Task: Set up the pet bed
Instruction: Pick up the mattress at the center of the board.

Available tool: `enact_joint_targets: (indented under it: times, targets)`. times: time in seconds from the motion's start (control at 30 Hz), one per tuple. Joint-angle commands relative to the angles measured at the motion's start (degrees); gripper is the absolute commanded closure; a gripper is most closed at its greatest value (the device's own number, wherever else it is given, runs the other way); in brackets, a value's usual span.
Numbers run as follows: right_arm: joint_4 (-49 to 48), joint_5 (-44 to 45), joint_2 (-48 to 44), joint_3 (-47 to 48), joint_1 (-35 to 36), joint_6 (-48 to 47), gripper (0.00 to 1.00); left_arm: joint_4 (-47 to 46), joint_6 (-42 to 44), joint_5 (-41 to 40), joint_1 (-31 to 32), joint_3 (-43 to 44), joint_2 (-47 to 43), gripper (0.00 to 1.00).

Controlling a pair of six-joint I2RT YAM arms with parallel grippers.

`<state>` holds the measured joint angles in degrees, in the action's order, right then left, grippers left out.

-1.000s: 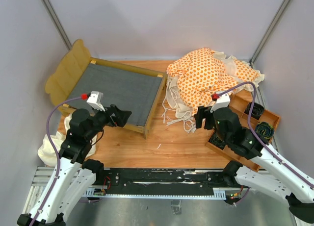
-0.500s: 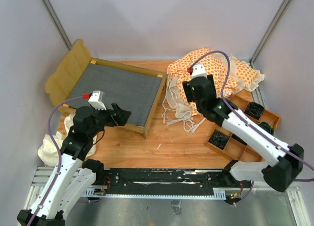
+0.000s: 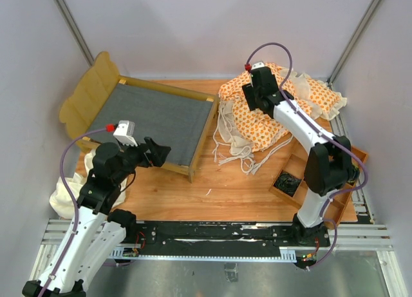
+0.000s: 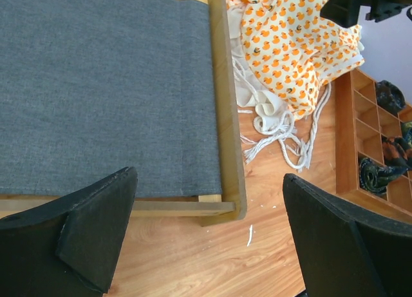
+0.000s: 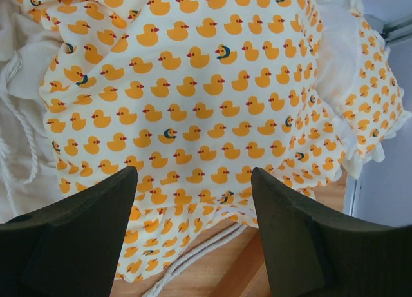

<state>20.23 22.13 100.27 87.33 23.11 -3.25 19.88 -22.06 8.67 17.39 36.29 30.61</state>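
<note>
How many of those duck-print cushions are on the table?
2. The large cushion lies heaped right of the bed frame, under the right gripper; the small pillow sits beside it at the far right. More could be hidden beneath.

No readable text, labels or numbers anywhere.

I see the bed frame (image 3: 154, 120) at L, grey base up. The cushion (image 3: 257, 126) is bunched beside it at R, strings trailing on the table (image 3: 232, 187). My right gripper (image 3: 251, 105) hangs over the cushion; left gripper (image 3: 159, 153) is at the frame's near edge.
</note>
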Motion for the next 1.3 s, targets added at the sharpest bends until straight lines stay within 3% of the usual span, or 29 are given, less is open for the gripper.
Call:
enact_joint_targets:
  times: [0.0,0.4,0.57,0.63,0.77,0.8,1.07,1.27]
  targets:
    - [2.5,-3.6,5.1,6.6,-1.5,-3.9,0.27,-0.4,1.1,-0.6,0.5,-0.3,-0.2,0.01]
    - [5.1,-4.4,19.5,13.9,-3.9,-5.2,0.29,-0.3,1.1,-1.4,0.5,-0.4,0.1,0.01]
    - [0.8,-5.2,20.4,10.6,-4.4,-6.6,0.4,0.0,0.9,-2.6,0.5,-0.4,0.4,0.01]
    - [-1.3,-5.8,19.7,8.7,-4.4,-7.4,0.51,0.2,0.8,-2.8,0.5,-0.3,0.6,0.01]
    - [-1.8,-4.9,17.6,7.7,-4.3,-8.3,0.97,0.3,0.8,-3.2,0.5,-0.3,0.9,0.01]
    - [-1.9,-4.6,16.1,7.2,-4.3,-8.4,1.0,0.4,0.7,-3.3,0.5,-0.3,1.0,0.01]
    - [-2.9,-3.8,-0.3,1.8,-3.5,-9.2,1.0,0.3,0.2,-3.5,0.5,-0.1,3.4,0.01]
    - [-2.5,0.9,-12.5,0.6,-1.6,-11.5,1.0,0.3,-0.2,-4.6,0.5,3.4,10.7,0.05]
